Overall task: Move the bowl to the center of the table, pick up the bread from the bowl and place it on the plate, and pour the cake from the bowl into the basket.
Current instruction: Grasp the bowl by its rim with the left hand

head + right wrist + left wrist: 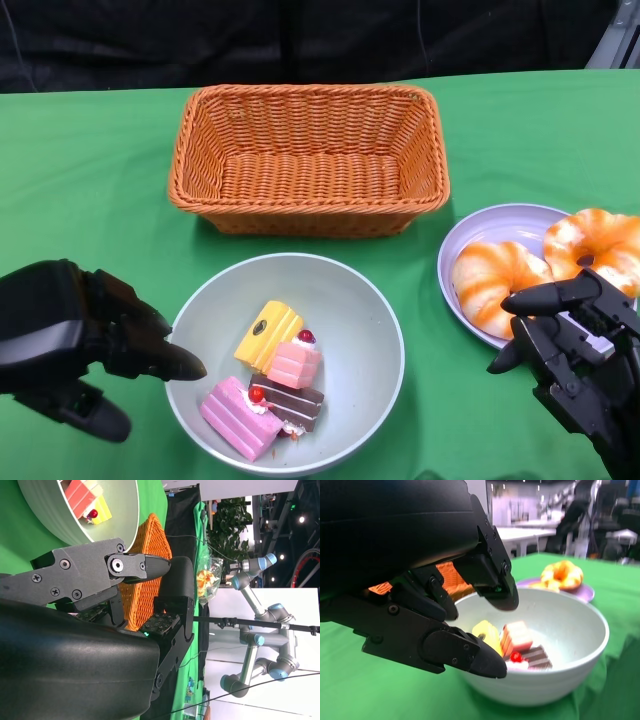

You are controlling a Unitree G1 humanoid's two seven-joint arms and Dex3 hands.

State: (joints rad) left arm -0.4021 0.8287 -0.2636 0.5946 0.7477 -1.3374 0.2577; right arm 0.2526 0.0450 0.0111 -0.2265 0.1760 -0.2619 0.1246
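At the near left of the bench (pixel 90 150), which is covered in green cloth, the left hand (pixel 85 335) reaches in toward the bowl (pixel 360 310), its fingers (pixel 165 355) spread and holding nothing; the foremost fingertip lies at the bowl's left rim, and the left wrist view shows one finger low beside the outer wall and another above the rim, though whether any of them touches the bowl cannot be told. The pale grey-green bowl sits near the front middle of the bench and holds four small cake pieces: a pink slice (pixel 240 418) nearest the front left, a yellow piece (pixel 266 333) behind it, a lighter pink piece (pixel 294 364) topped with a red cherry in the middle, and a brown chocolate slice (pixel 292 400) just in front of that, all packed touching one another. Behind the bowl, farther from the robot, stands the orange wicker basket (pixel 200 170), upright with nothing in it. To the right of the bowl lies the pale lilac plate (pixel 495 222), carrying two orange-and-white glazed bread pieces (pixel 495 282) side by side. At the near right, the right hand (pixel 570 335) hovers over the plate's front edge, fingers apart and gripping nothing, just in front of the bread.
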